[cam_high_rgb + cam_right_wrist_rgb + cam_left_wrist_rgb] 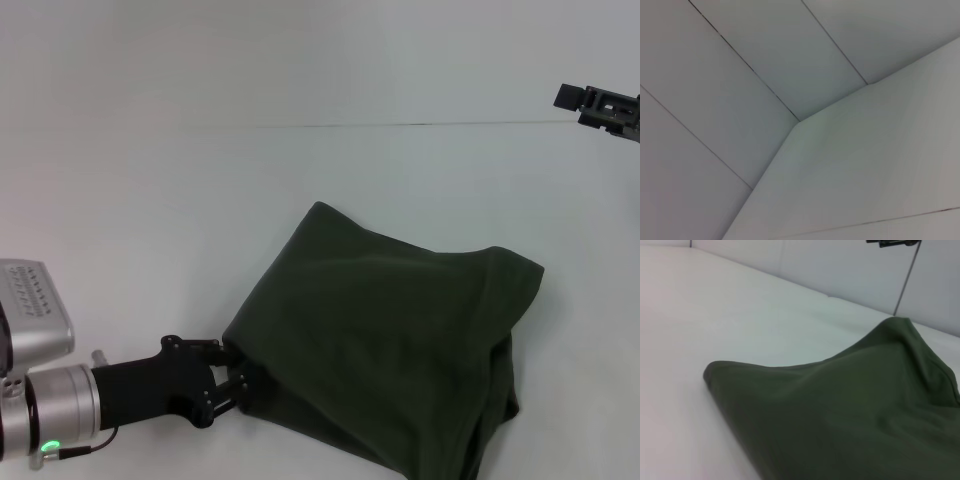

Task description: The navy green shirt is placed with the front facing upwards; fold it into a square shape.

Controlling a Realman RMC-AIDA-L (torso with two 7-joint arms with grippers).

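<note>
The navy green shirt (390,340) lies folded into a rough four-sided bundle on the white table (150,220), plain green side up, with no lettering showing. Its right part is rumpled and doubled over. My left gripper (238,372) reaches in from the lower left and is closing on the shirt's near-left corner. The left wrist view looks across the same green cloth (855,415), which rises to a peak at its far corner. My right gripper (572,97) hangs raised at the far right, well away from the shirt.
A thin seam (400,125) crosses the table behind the shirt. The right wrist view holds only white panels (765,75) and bare surface. White panels (840,270) stand beyond the table's far edge, with the right arm's tip (892,242) above them.
</note>
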